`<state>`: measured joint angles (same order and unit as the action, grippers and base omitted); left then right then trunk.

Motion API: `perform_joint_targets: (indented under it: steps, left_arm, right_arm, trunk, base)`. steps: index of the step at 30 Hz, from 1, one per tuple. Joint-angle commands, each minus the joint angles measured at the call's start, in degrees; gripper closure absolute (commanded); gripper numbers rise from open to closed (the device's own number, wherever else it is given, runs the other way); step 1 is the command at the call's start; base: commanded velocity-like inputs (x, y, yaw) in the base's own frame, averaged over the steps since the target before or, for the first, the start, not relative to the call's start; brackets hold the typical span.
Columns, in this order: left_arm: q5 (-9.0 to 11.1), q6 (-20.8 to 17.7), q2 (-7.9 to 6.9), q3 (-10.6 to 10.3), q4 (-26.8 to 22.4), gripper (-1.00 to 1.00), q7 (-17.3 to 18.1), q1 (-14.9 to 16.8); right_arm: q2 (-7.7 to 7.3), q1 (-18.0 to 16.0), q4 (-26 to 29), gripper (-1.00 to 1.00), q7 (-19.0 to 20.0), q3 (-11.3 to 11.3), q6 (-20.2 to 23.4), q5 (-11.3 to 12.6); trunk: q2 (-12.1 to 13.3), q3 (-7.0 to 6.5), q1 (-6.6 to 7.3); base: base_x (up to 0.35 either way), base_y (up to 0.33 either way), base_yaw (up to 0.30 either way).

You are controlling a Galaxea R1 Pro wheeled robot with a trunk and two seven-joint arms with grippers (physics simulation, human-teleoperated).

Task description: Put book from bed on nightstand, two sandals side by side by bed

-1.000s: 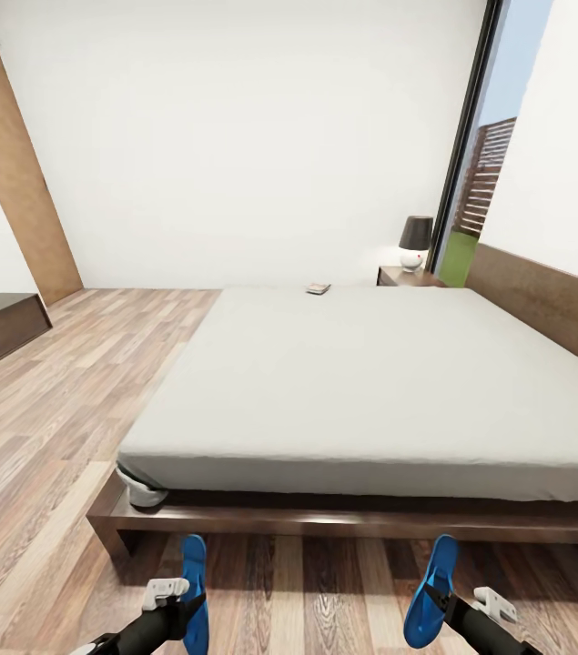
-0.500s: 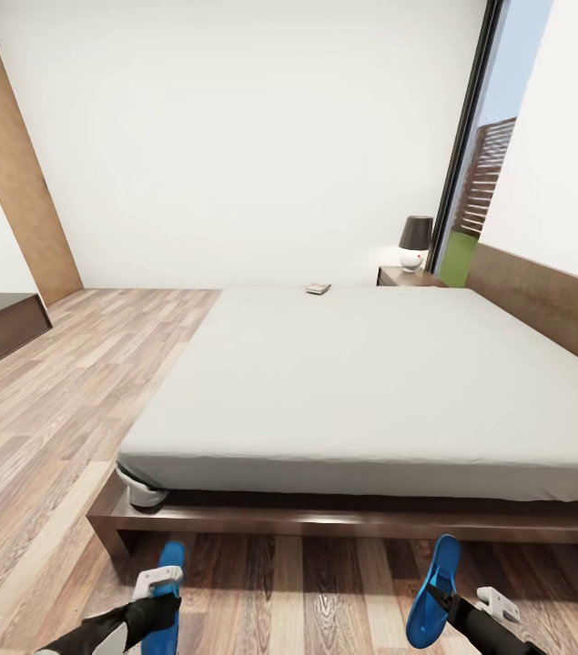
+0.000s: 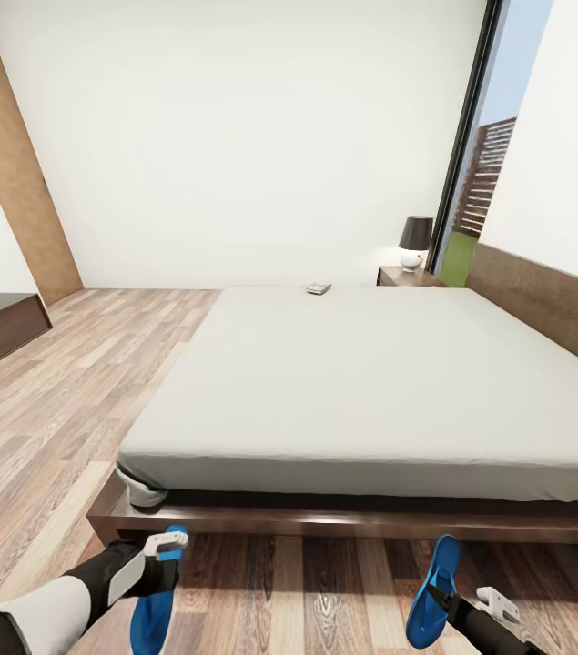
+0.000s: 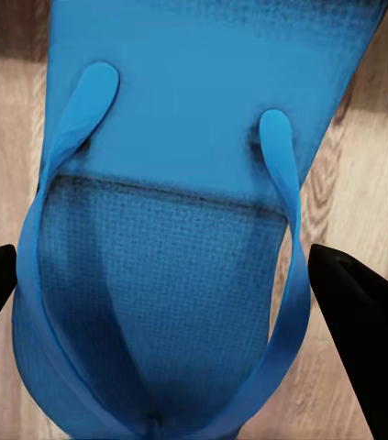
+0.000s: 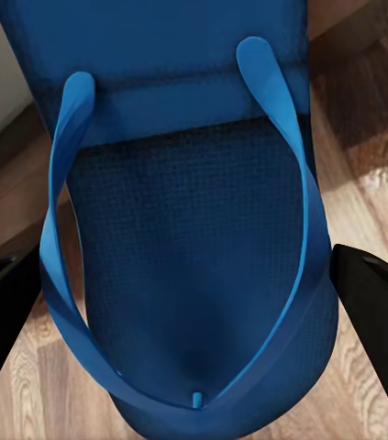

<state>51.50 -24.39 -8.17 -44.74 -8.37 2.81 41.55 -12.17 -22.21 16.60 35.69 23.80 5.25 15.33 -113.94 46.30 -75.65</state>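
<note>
The left gripper (image 3: 163,557) has its fingers (image 4: 363,344) pinching one blue sandal (image 3: 154,596) over the floor (image 3: 43,428). The right gripper (image 3: 452,608) pinches the other sandal (image 3: 432,591). The book (image 3: 318,288) lies on the bed (image 3: 370,382), near the nightstand (image 3: 402,276).

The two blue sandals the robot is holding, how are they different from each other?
The left sandal is on the side near the bed's corner, and the right sandal is further along the bed frame. The left sandal looks brighter blue; the right sandal looks darker. The left sandal has only wood floor behind it, while the right sandal points towards the bed. Both are blue flip-flops with Y straps, each held by one gripper.
</note>
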Motion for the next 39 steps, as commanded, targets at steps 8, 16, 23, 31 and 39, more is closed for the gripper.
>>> perform_joint_targets:
  steps: [8, 16, 23, 31, 39]
  left_arm:
    - [-0.1, -0.6, 0.07, -0.2, -0.1, 1.0, 0.1, 0.4]
    - [-0.1, -0.7, 0.08, -0.2, -0.2, 1.0, 0.1, 0.4]
    - [-0.1, -0.7, 0.08, -0.2, -0.2, 1.0, 0.1, 0.4]
    - [-0.1, -0.7, 0.1, -0.2, -0.2, 1.0, 0.1, 0.4]
    - [-0.1, -0.6, 0.05, -0.2, -0.9, 1.0, 0.1, 0.4]
  right_arm:
    - [-0.05, 0.0, 0.0, 1.0, 0.3, 0.2, 0.6, 0.6]
    - [-0.05, 0.0, 0.0, 1.0, 0.3, 0.2, 0.6, 0.6]
    - [-0.05, 0.0, 0.0, 1.0, 0.3, 0.2, 0.6, 0.6]
    - [-0.22, 0.0, 0.0, 1.0, 0.9, 0.4, 0.9, 0.6]
    - [-1.95, -0.1, 8.0, 1.0, 8.4, 0.7, 18.4, 0.7]
  trunk:
    - [0.0, 0.05, 0.01]
    - [-2.8, 1.31, -1.53]
    - [-5.6, 2.57, -3.07]
    - [-8.8, 4.0, -4.82]
    - [-12.1, 5.44, -6.58]
  base:
    - [0.0, 0.0, 0.0]
    - [0.0, 0.0, 0.0]
    - [0.0, 0.0, 0.0]
    - [0.0, 0.0, 0.0]
    - [0.0, 0.0, 0.0]
